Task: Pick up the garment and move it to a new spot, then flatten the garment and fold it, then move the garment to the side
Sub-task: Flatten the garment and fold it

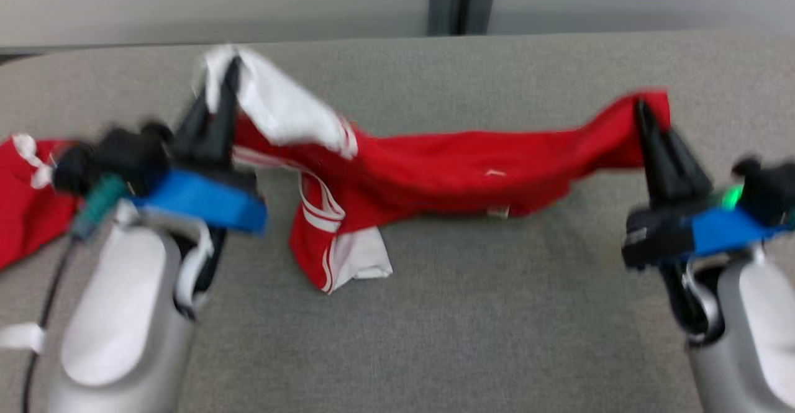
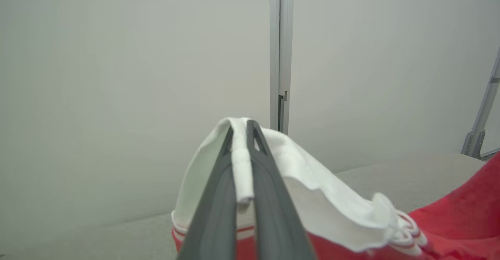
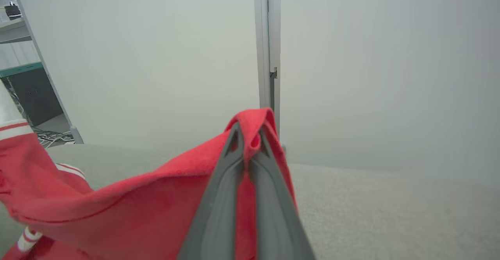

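1. The left gripper (image 1: 231,68) clamps white sleeve cloth; the right gripper (image 1: 641,107) clamps a red edge.
2. Between them hangs the red-and-white shirt (image 1: 435,171), its middle sagging to the grey table (image 1: 497,313).
3. Best to lift both ends level and evenly taut.
4. The wrist views reveal how thin each pinch is; the head view adds a second red garment (image 1: 25,214) at the left.
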Motion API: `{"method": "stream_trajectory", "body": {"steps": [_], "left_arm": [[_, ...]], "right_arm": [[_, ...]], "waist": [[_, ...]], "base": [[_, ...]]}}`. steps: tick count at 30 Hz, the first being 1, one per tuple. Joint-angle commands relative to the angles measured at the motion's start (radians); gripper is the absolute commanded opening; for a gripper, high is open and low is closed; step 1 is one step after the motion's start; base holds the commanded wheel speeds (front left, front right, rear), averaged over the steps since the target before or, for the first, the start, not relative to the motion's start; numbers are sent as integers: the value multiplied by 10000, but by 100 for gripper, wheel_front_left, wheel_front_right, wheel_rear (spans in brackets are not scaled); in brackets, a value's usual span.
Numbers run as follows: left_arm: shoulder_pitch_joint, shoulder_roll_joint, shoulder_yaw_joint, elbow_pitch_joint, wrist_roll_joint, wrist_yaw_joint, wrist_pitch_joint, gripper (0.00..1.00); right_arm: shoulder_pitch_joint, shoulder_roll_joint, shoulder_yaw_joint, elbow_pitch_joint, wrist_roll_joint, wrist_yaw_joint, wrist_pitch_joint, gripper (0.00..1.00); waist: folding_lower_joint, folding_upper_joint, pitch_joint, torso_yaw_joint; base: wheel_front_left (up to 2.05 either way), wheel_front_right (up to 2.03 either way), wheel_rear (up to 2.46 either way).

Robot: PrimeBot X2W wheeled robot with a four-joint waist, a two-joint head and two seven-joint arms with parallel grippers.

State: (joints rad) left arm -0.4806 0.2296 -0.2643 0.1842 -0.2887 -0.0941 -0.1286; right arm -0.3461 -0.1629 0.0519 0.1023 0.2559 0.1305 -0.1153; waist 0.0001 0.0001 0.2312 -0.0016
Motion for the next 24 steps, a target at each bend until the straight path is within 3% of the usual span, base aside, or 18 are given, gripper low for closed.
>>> {"method": "stream_trajectory", "body": {"steps": [1, 11, 18, 24], "left_arm": [[-548, 80, 116, 44, -72, -44, 81, 0], [-6269, 1112, 296, 1350, -267, -312, 737, 0], [-9707, 1214, -5, 2706, -497, -377, 623, 0], [-11959, 1194, -968, 4004, -747, -386, 377, 0]], "right_arm": [[-572, -79, 20, 42, -26, 5, 63, 0], [-6254, -582, 222, 1636, 167, 3, 647, 0], [-9451, -970, 334, 3448, 505, 3, 588, 0], [-11569, -1342, 405, 4944, 699, 5, 593, 0]], "waist": [[-1, -1, 366, 152], [-1, -1, 2467, -181], [-1, -1, 3142, -328], [-1, -1, 3321, -394]], "base": [[0, 0, 0], [0, 0, 0], [0, 0, 0], [0, 0, 0]]}}
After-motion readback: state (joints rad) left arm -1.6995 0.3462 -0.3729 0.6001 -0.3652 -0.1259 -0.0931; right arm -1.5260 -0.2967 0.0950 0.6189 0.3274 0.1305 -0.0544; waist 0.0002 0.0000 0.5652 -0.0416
